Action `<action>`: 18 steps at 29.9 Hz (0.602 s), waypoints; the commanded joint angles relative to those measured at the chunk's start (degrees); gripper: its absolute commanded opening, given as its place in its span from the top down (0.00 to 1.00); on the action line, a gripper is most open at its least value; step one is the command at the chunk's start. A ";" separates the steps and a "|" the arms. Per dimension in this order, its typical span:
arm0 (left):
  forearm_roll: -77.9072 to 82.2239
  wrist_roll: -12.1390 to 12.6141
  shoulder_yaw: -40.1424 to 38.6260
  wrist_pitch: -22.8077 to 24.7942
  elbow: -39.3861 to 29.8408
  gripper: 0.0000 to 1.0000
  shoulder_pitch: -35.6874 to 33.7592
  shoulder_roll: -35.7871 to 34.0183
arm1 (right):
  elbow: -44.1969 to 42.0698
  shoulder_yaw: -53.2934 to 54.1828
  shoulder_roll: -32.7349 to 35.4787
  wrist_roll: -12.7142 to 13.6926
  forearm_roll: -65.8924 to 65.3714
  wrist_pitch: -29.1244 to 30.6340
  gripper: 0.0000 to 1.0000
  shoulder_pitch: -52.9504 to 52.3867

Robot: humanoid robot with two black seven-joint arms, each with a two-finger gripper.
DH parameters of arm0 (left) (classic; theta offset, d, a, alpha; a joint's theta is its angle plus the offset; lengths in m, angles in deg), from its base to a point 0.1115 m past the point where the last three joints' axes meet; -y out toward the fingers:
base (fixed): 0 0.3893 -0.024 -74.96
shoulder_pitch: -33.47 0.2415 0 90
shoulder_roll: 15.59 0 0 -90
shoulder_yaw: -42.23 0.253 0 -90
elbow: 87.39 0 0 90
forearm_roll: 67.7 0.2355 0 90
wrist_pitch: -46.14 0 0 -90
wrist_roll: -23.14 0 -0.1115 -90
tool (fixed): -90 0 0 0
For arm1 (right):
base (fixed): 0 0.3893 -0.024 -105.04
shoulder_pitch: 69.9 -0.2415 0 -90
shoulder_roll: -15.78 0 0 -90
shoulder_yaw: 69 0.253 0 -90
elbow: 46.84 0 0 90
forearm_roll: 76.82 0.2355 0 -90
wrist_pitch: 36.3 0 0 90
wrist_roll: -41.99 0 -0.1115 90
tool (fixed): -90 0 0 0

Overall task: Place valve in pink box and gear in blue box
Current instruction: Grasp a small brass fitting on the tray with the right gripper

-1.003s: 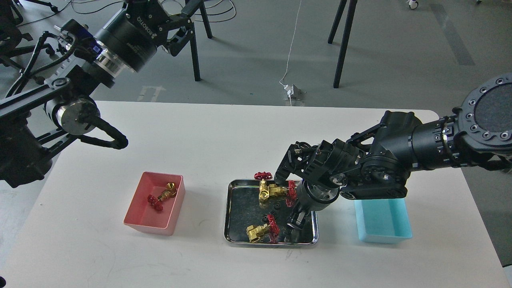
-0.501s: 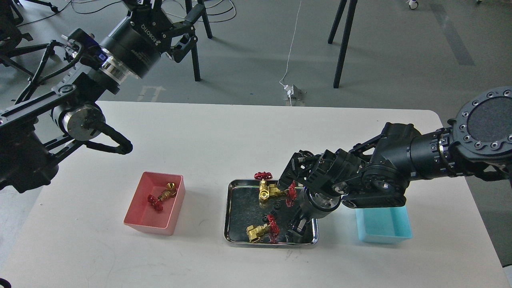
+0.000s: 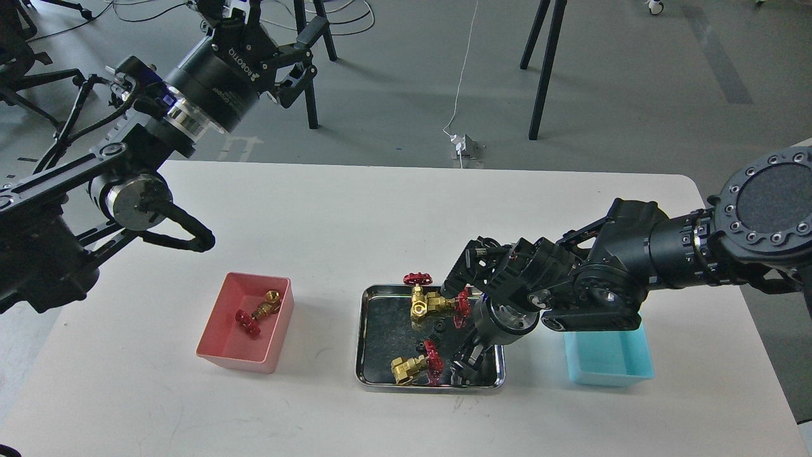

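1. Reaching in from the right: black right arm, its right tool (image 3: 466,365) lowered into the near right corner of the shiny steel tray (image 3: 365,336) at mid-worktop; fingers dark and bunched against the tray's reflections, so how far apart they stand, or whether they hold anything, cannot be told.
2. Lying in that tray: a brass-gold valve with a red spoked handwheel (image 3: 415,366) near the front edge, just left of the right tool; a second brass valve (image 3: 426,303) at the back, with another red handwheel (image 3: 417,278) standing above the tray's rear rim.
3. Scattered between the two valves: tiny black toothed gears (image 3: 438,328), small and hard to count.
4. Resting inside the salmon-pink rectangular plastic box (image 3: 219,352), left of the tray: one brass valve with a red wheel (image 3: 257,311), on its side.
5. Sitting right of the tray, partly under the right arm: light cyan-blue rectangular plastic box (image 3: 609,371); visible part of its floor bare.
6. Raised well above the white worktop (image 3: 317,222) at far left: left tool (image 3: 254,13), fingers cut by the frame's upper edge; opening wide.
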 commanded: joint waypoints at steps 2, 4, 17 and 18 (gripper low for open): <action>0.00 0.00 0.02 0.00 0.01 0.17 0.00 0.28 | 0.07 0.07 0.00 -0.12 0.10 -0.01 0.47 0.18; 0.00 0.00 0.02 0.00 0.10 0.17 0.09 0.28 | -0.02 0.07 0.00 -0.12 0.10 -0.10 0.47 0.62; 0.09 0.00 0.02 0.00 0.10 0.16 0.71 0.45 | -0.11 -0.01 0.00 -0.56 0.01 -3.00 0.51 1.59; 0.09 0.00 -0.07 0.00 0.19 0.16 0.71 0.46 | -0.11 -0.01 0.00 -0.56 0.01 -3.00 0.51 1.59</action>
